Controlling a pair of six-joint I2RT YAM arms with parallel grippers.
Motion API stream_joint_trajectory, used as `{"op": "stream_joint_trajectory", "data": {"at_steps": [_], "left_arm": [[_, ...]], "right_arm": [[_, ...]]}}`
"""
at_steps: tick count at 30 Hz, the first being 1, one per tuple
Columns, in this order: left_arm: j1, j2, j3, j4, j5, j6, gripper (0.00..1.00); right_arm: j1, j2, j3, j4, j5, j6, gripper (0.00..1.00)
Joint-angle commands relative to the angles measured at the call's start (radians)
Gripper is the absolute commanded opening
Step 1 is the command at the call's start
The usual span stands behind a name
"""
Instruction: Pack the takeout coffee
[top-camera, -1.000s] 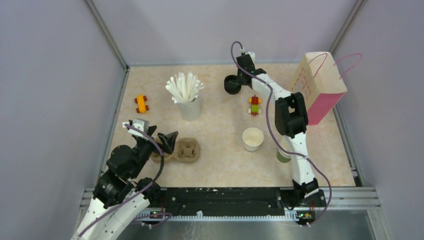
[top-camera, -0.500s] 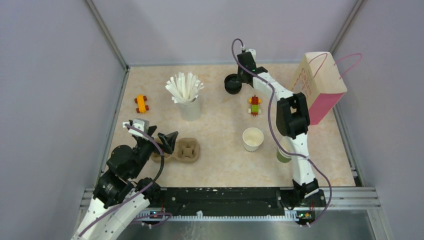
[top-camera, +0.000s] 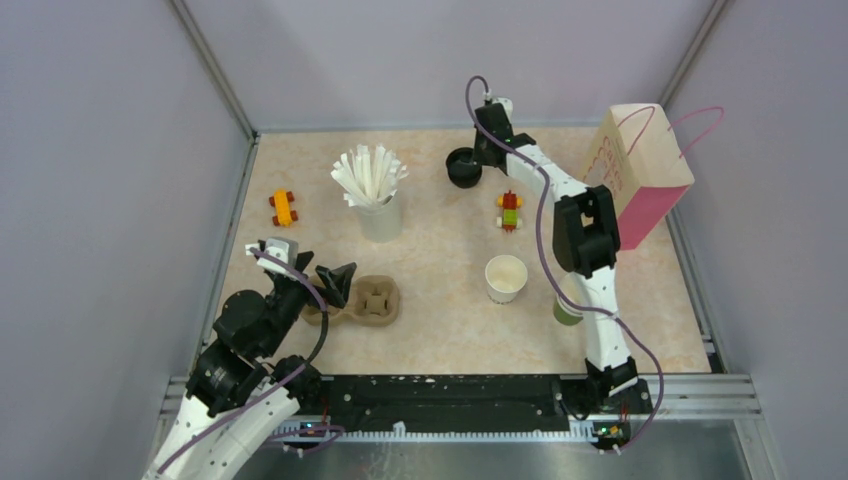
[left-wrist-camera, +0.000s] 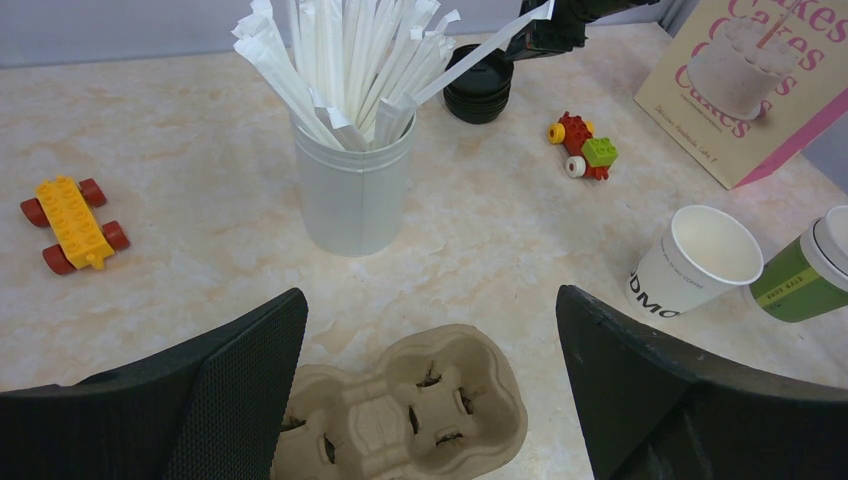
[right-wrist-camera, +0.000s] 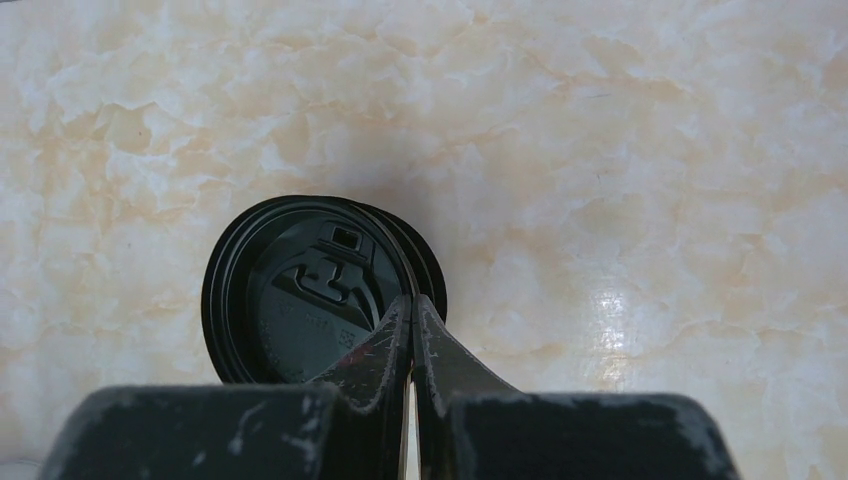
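Observation:
A small white paper cup (top-camera: 506, 278) stands open, with no lid on it, right of the table's middle; it also shows in the left wrist view (left-wrist-camera: 700, 260). A stack of round black lids (top-camera: 462, 168) lies at the far middle. My right gripper (top-camera: 479, 158) reaches over it, and in the right wrist view the gripper (right-wrist-camera: 412, 305) is shut on the rim of the top black lid (right-wrist-camera: 300, 290), which sits slightly off the stack. My left gripper (top-camera: 335, 285) is open and empty over a brown pulp cup carrier (left-wrist-camera: 420, 420), its jaws wide apart (left-wrist-camera: 430, 300).
A green-sided cup with a white top (top-camera: 567, 308) stands by the right arm. A tall white cup of straws (top-camera: 378, 215) is mid-left. A pink and tan paper bag (top-camera: 640, 175) stands at the far right. There are two toy brick cars (top-camera: 284, 208) (top-camera: 510, 211).
The right gripper has shifted very slightly at the lid stack. The left arm has not moved.

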Motion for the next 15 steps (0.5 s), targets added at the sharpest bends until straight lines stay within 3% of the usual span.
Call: {"op": "stream_joint_trajectory", "data": {"at_steps": [1,9,15], "left_arm": [[-0.002,0.012,-0.004,0.042,0.009,0.006,0.99],[-0.002,0.013,-0.003,0.041,0.009,0.006,0.99],[-0.002,0.013,-0.004,0.041,0.010,0.006,0.99]], "right_arm": [[-0.026,-0.064,0.054,0.020,-0.027,0.068,0.00],[-0.043,-0.079,0.048,0.002,-0.077,0.150,0.00],[-0.048,-0.091,0.078,-0.028,-0.155,0.121,0.24]]}}
